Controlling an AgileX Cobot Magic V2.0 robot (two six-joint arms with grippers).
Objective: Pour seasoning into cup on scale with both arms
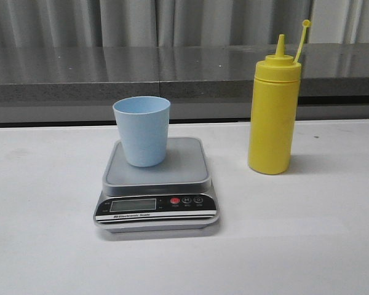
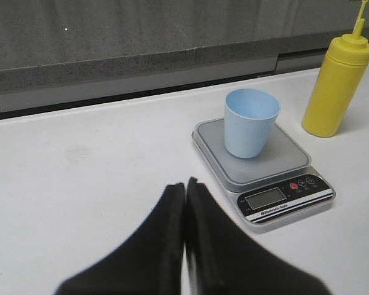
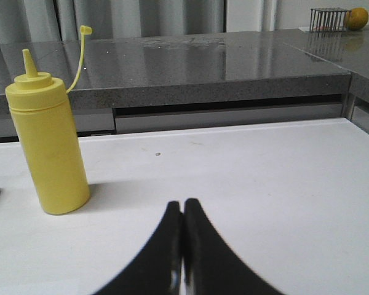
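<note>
Plastic, yellow: one seasoning bottle (image 1: 273, 117), cylindrical, pointed nozzle, thin cap strap sticking up; upright on the table (image 1: 307, 246), right of the scale, apart from it.
Plastic, pale blue: one cup (image 1: 142, 130), tapered, no handle, open end up, on the scale platform toward its back-left corner.
Scale (image 1: 157, 184): one, grey rounded-square platform, black front panel, one red button, two dark ones.
Hard to read: LCD digits not legible; scale nearly cut out of right wrist view, only an edge shows.
Left gripper (image 2: 185, 184): fingers pressed together, holding nothing, near-left of the scale.
Right gripper (image 3: 183, 206): fingers pressed together, holding nothing, right of the bottle.
Arms: not visible in front view.
</note>
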